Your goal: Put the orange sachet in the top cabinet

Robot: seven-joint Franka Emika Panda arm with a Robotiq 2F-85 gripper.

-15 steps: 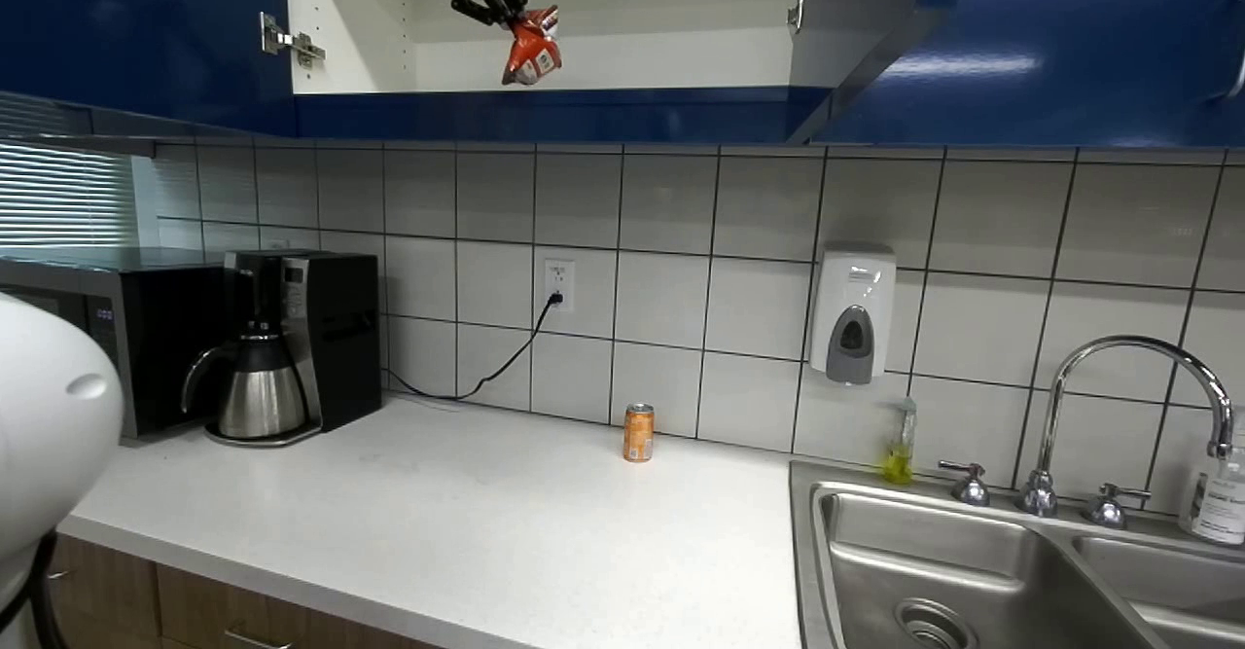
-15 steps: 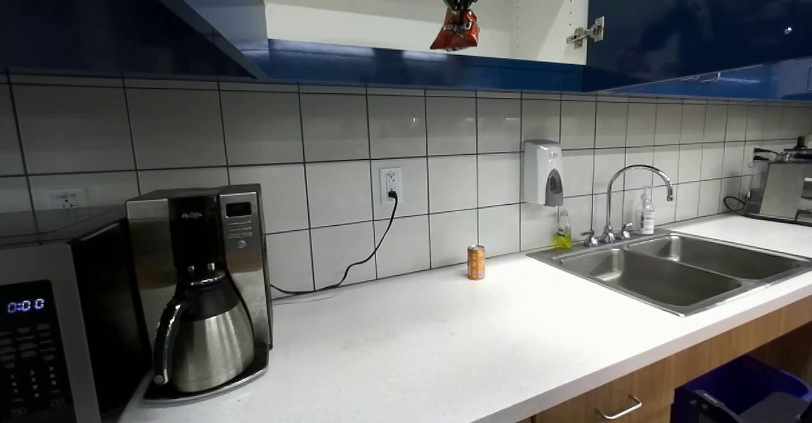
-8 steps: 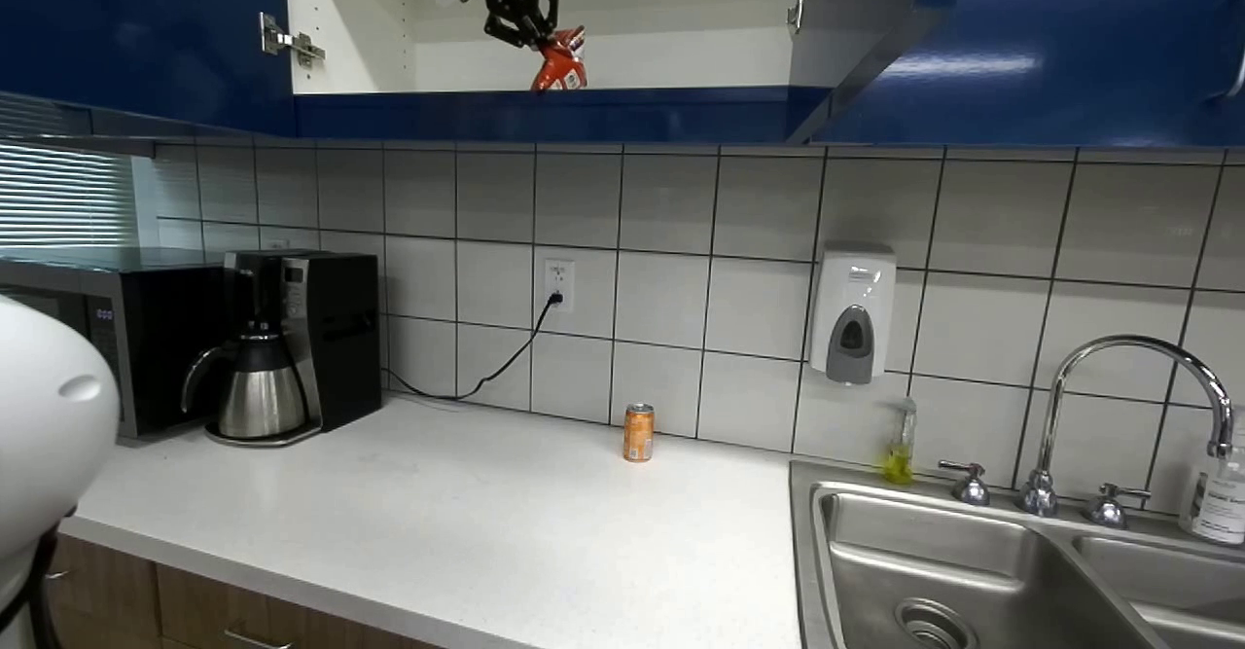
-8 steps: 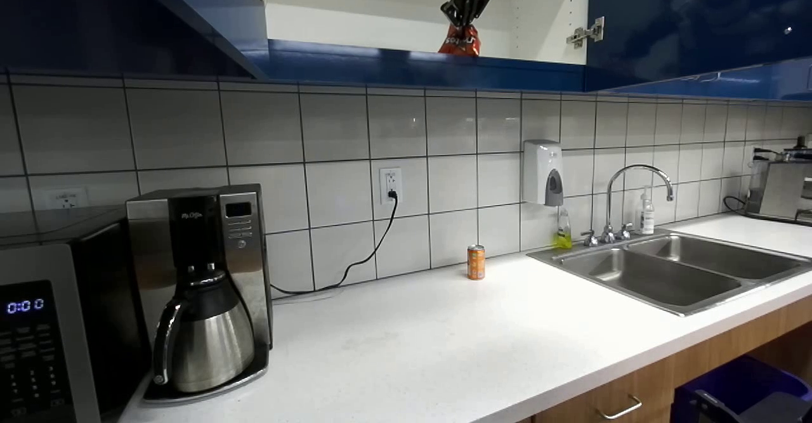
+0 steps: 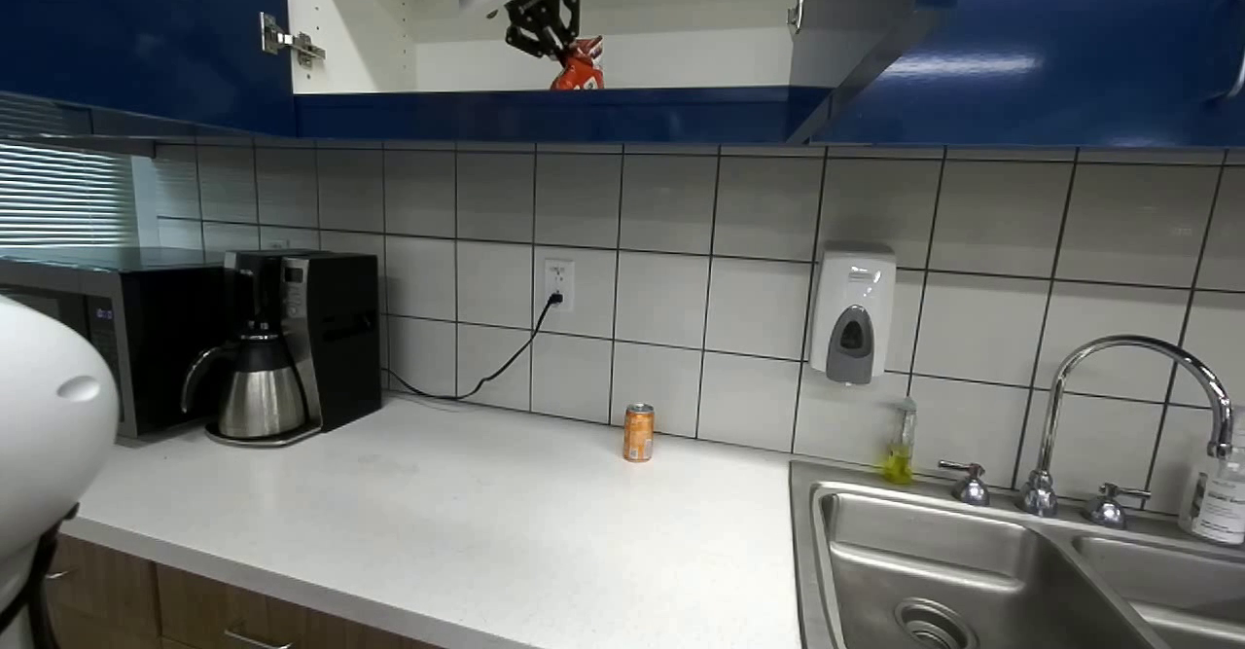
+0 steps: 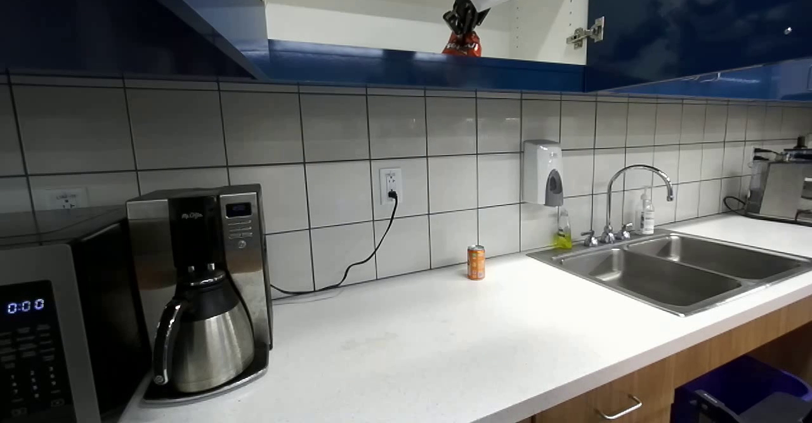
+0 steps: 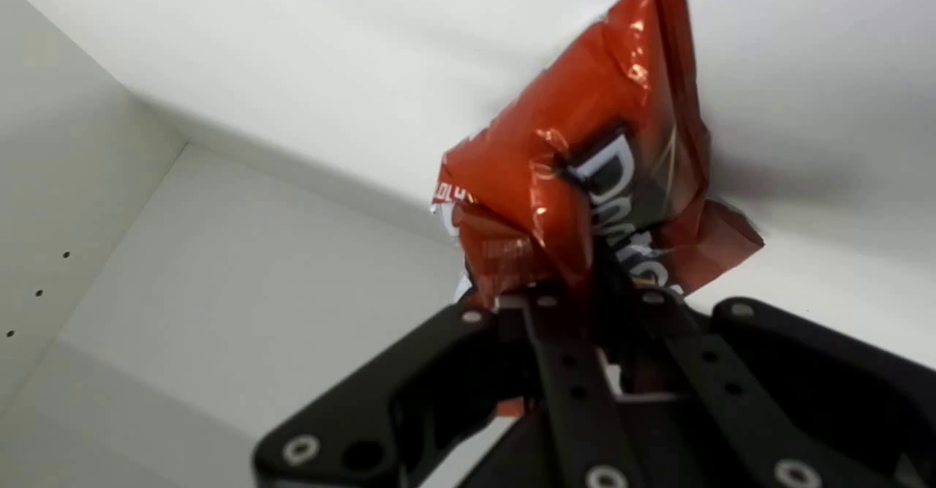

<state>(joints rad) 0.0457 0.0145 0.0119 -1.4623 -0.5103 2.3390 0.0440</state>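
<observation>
"Sachet (image 7: 563, 144) first: where was it?"

"Low inside the top cabinet (image 5: 700, 51) in both exterior views, with the blue front edge (image 5: 545, 117) hiding its bottom part."

"And the hand (image 7: 599, 298)?"

"Holding it. Its fingers (image 7: 585, 415) were pinched together on one end, and in the wrist view the red-orange film bunched up around their tips, white letters on a dark patch partly folded away."

"Did the sachet touch the cabinet floor?"

"I couldn't tell. White surface showed behind it, but its underside was out of sight."

"How did the doors (image 6: 691, 23) stand?"

"Both were swung outward, one on each side of the cabinet."

"What stood below?"

"An orange can (image 6: 476, 263), upright on the white tabletop (image 6: 406, 347) near the tiled wall (image 6: 336, 125), between the coffee maker (image 6: 190, 239) and the sink (image 5: 809, 542). A microwave (image 6: 76, 328) sat just beside the coffee maker, its display (image 6: 25, 307) lit. A black cord (image 6: 304, 292) ran from behind the coffee maker up to an outlet (image 6: 388, 179) on the wall."

"And by the sink?"

"A chrome faucet (image 5: 1052, 415) curved over it, a white dispenser (image 5: 856, 279) hung on the wall, and a bottle (image 5: 898, 462) of yellow liquid stood upright on the sink's back rim."
</observation>
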